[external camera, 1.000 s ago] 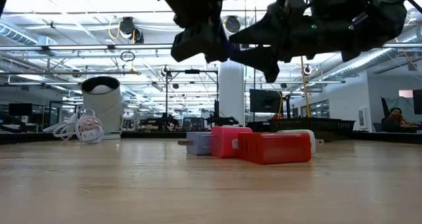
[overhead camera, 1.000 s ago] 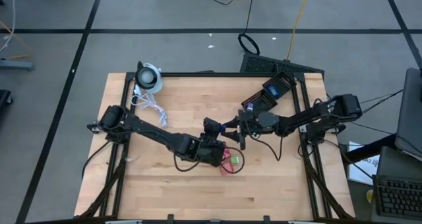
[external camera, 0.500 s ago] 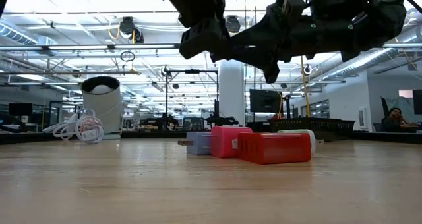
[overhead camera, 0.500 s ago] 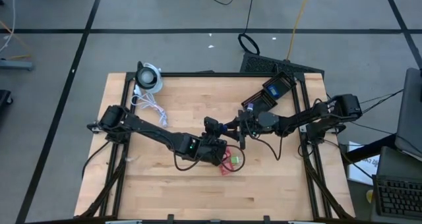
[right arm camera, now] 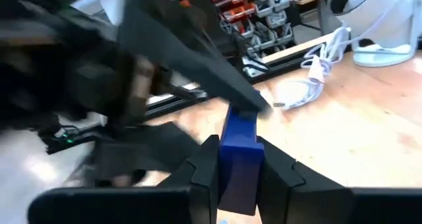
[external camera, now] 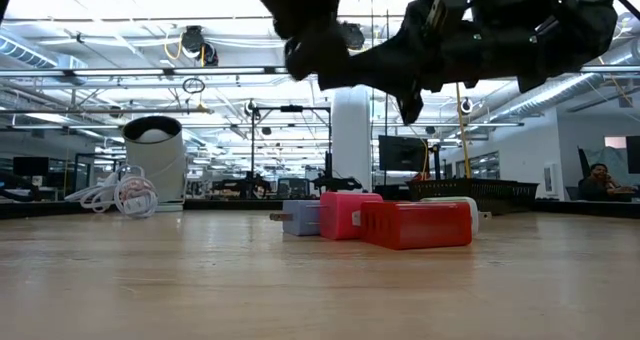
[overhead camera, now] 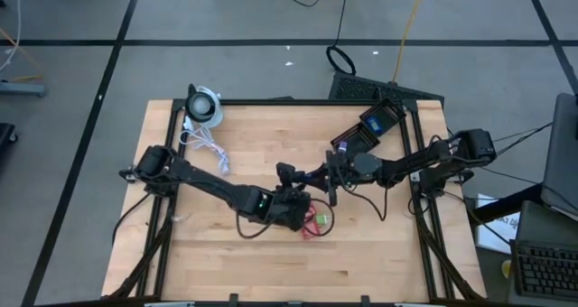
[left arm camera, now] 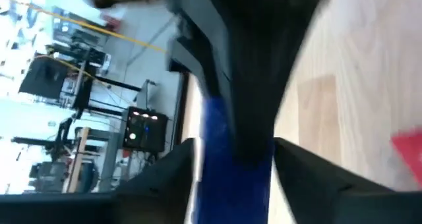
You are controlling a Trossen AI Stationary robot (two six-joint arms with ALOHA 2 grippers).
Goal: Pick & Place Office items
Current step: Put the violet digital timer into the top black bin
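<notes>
Wooden tabletop [overhead camera: 208, 253] carries a cluster of office blocks: a red block [external camera: 416, 225], a pink block [external camera: 340, 215] and a pale lilac block [external camera: 300, 218] touching in a row, below both raised arms. Above them the right gripper [right arm camera: 236, 178] is clenched on a blue block [right arm camera: 239, 159]. Facing it, the left gripper [left arm camera: 234, 165] has its 2 fingers on either side of the same blue block; whether they press it I cannot tell.

Even overhead lighting, bright ceiling glare in low view, heavy motion blur in both wrist views
</notes>
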